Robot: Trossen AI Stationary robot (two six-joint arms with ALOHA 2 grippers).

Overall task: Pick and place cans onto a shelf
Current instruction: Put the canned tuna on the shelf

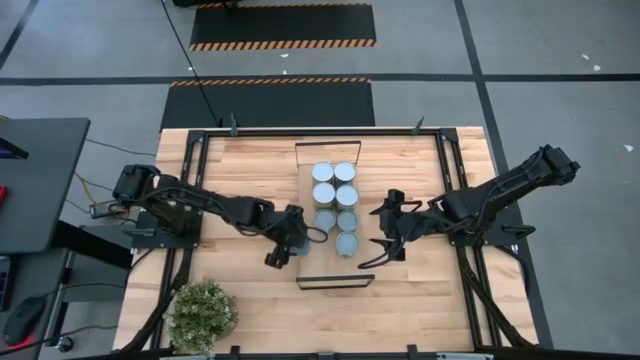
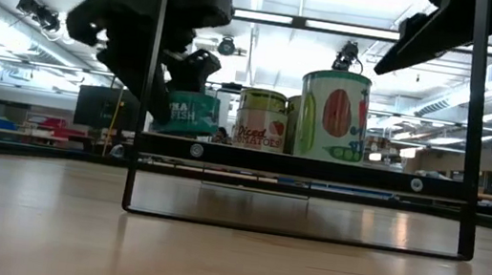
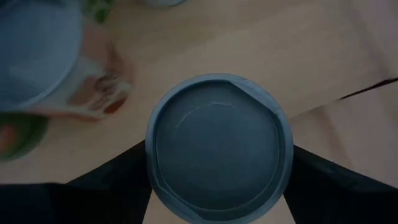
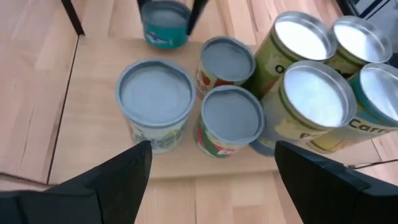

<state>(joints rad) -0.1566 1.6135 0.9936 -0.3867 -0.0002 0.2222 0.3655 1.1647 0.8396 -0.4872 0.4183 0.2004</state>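
The shelf [image 1: 336,215] stands mid-tabletop with seven cans [image 1: 334,196] on it. The left gripper [image 1: 312,235], arm stretched low across, clamps a teal can [image 2: 188,113] at the shelf's left edge. The right gripper [image 1: 383,238] hovers spread-fingered beside the right edge.

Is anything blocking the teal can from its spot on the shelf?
Nothing visible is. The left gripper holds the teal can over a bare patch of the shelf, beside the other cans.
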